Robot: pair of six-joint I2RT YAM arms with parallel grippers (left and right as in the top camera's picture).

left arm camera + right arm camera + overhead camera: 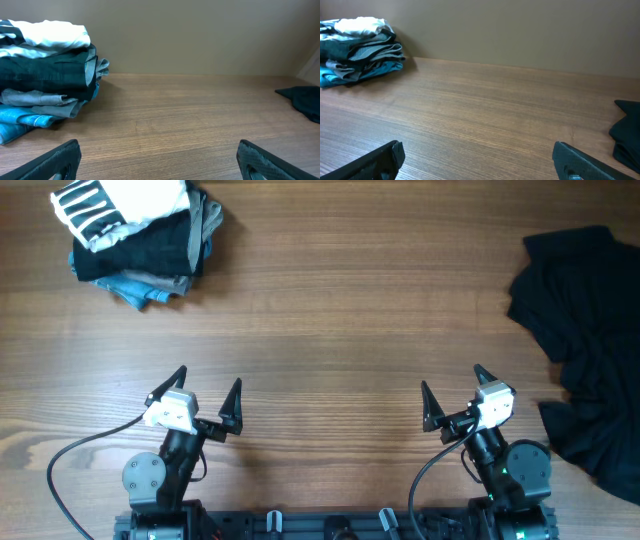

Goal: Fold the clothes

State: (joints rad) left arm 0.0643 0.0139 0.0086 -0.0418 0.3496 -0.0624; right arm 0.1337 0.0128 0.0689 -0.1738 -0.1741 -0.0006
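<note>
Two end effectors, one per arm, are raised well above the near edge of one wooden tabletop (330, 300). The left end effector (210, 376) has its two dark fingers spread wide and grasps nothing. In its own wrist view the left end effector (157, 162) shows only bare wood between the two fingers. The right end effector (451, 377) is likewise released, its two fingers wide apart and empty, and the right wrist view confirms the gap of the right end effector (477, 160). One black T-shirt (590, 330), unfolded and rumpled, lies in a loose heap at the right edge of the tabletop. Part of it runs out of the overhead view, and it is just beside the right arm's base without touching either end effector. The same black T-shirt (305, 100) shows as a dark sliver at the far right of the left wrist view, and at the right edge of the right wrist view (627, 130). One stack of folded garments (135, 235) stands at the far left corner, well apart from the black T-shirt. Four layers can be counted in it: one white striped garment (110, 205) on top, one dark garment (150, 250) beneath, one grey garment (40, 99) lower down, and one blue garment (140, 288) at the bottom. Whether more pieces lie inside cannot be told. Two black cables, one looping from each arm base, the left cable (60, 470) and the right cable (420, 475), hang above the wood.
</note>
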